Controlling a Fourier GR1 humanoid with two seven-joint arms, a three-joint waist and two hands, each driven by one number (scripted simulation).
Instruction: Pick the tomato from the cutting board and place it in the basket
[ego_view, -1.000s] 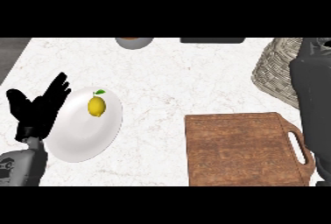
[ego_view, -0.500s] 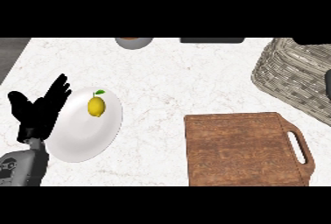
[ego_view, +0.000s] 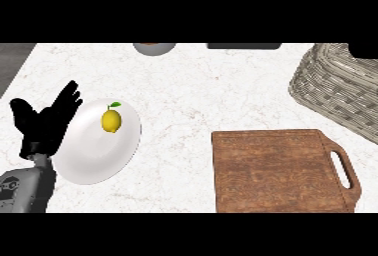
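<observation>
Wooden cutting board (ego_view: 277, 170) lies bare, with no tomato visible anywhere; the inside of the basket (ego_view: 336, 90) is hidden. Left hand (ego_view: 44, 127) rests open and empty, near left. Right hand (ego_view: 363, 50), far right corner: state cannot be told. Tomato judged light, smooth and bruisable, best cupped round its middle.

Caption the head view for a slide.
Cutting board bare, no tomato in sight; wicker basket at upper right; lemon on white plate beside open left hand.

A lemon (ego_view: 111, 120) lies on a white plate (ego_view: 92, 162) at the counter's (ego_view: 214, 90) left.
</observation>
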